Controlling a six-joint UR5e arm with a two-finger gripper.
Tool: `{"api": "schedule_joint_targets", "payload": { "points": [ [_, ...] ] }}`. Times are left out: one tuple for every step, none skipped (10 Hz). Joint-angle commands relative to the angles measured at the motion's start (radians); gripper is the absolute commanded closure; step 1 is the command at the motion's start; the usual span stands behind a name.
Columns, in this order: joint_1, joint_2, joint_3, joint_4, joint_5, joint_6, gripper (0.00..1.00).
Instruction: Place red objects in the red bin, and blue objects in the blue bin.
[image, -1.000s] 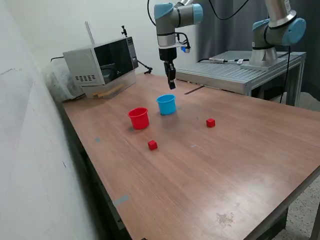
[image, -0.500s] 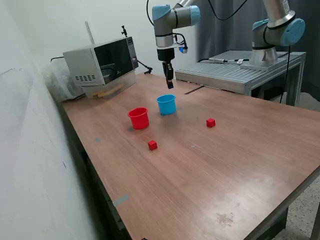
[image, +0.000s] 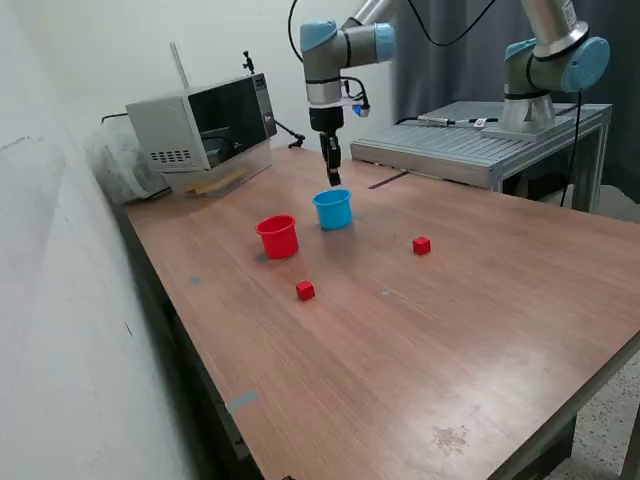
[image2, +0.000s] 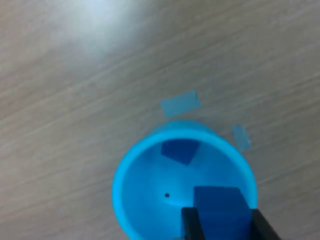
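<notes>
Table (image: 480, 330): pincer (image: 333, 180) now nearer microwave (image: 205, 125).

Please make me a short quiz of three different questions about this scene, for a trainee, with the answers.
1. True or false: the small round light-blue plastic cup already holds one small dark-blue cube.
2. How many small solid red cubes lie on the wooden table?
3. What does the pincer hold? A) a red cube B) a second dark-blue cube C) nothing

Key:
1. True.
2. Two: one in front of the small round red plastic cup, one toward the exterior view's right.
3. B.
</notes>
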Motion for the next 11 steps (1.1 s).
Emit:
{"api": "schedule_joint_targets", "payload": {
  "points": [
    [-0.005,0.021,-0.024,-0.008,0.000,0.000,1.00],
    [-0.006,0.021,-0.023,-0.010,-0.002,0.000,1.00],
    [-0.017,0.021,-0.021,-0.010,-0.002,0.000,1.00],
    [-0.031,0.021,-0.020,-0.010,-0.002,0.000,1.00],
    [-0.043,0.021,-0.020,-0.010,-0.002,0.000,0.00],
    [-0.043,0.021,-0.017,-0.010,-0.002,0.000,0.00],
    [-0.051,0.021,-0.016,-0.010,-0.002,0.000,0.00],
    [-0.051,0.019,-0.016,-0.010,-0.002,0.000,0.00],
    [-0.051,0.019,-0.016,-0.007,-0.002,-0.011,0.00],
    [-0.043,0.012,-0.015,-0.001,-0.002,-0.063,0.00],
    [-0.025,-0.017,-0.012,0.018,0.000,-0.096,0.00]
  ]
}}
